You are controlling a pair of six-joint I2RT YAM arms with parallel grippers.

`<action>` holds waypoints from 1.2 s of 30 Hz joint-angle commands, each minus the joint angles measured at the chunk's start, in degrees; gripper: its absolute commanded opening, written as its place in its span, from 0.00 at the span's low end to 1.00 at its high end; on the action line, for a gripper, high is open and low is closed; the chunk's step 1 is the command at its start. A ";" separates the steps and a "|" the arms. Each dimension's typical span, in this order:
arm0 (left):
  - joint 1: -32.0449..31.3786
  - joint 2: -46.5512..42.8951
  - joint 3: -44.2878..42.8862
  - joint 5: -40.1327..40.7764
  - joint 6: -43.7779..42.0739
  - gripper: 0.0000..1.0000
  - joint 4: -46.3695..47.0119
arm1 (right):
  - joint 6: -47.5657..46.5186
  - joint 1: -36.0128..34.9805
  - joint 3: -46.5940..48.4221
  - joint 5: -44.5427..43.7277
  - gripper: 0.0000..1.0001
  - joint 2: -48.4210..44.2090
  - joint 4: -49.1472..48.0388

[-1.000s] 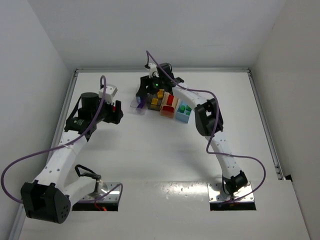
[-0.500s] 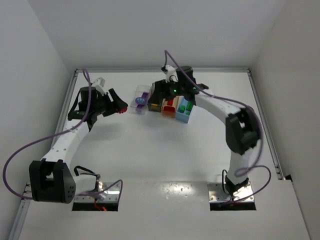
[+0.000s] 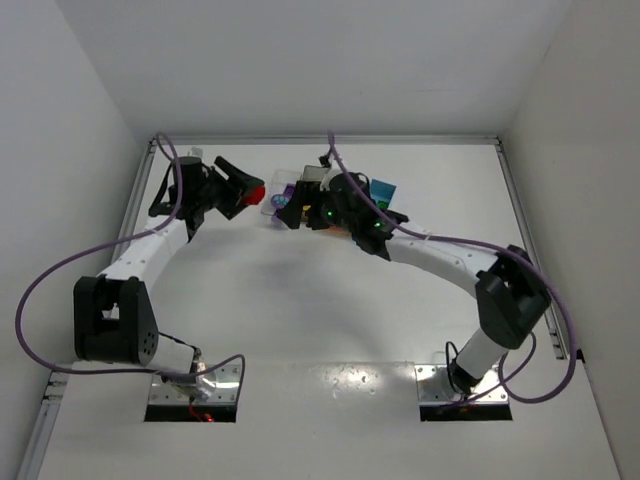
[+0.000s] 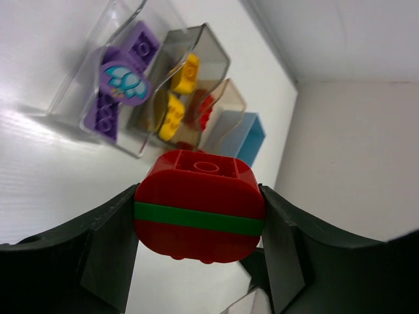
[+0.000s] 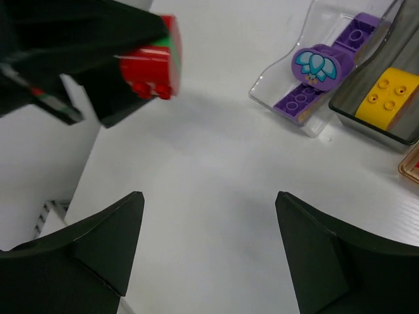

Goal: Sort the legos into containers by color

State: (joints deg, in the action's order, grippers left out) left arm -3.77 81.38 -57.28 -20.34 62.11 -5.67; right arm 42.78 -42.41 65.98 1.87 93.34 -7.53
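Red-green stack (image 4: 198,190) in left tool (image 4: 200,216) (stripe hidden overhead).

The left arm (image 3: 143,252) and right arm (image 3: 440,258) are white with black joints, each trailing a purple cable (image 3: 20,322). The left claw (image 4: 198,216) and right claw (image 5: 209,229) have matte black wedge fingers.

White table boxed in by pale walls

The table (image 3: 300,300) lies plain and glossy white under the left claw (image 3: 252,193) and spreads toward the near side. Behind the claw, a thin metal rail (image 3: 440,139) runs along the far edge with the back wall (image 3: 320,70) rising beyond it. Well off to the claw's right, a second rail (image 3: 527,250) lines the side wall (image 3: 590,200).
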 commanded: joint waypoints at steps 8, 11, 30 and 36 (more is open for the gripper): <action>-0.36 0.27 -4.16 -1.72 12.33 0.07 5.32 | 2.14 -2.24 13.12 -11.01 0.81 12.12 -5.48; -0.36 0.79 -3.64 -2.95 13.91 0.07 5.94 | 1.08 -2.24 17.50 -9.08 0.81 15.11 -7.06; -0.36 1.85 -3.63 -5.24 16.20 0.05 10.24 | -2.27 -3.29 23.49 -9.60 0.77 21.97 -11.19; -0.36 0.79 -1.79 -5.24 15.68 0.04 10.24 | -2.27 -3.29 24.02 -10.22 0.53 22.59 -11.81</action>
State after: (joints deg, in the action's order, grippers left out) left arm -3.79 83.46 -59.70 -24.45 77.23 1.91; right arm 41.06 -45.74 87.37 -6.44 115.81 -15.49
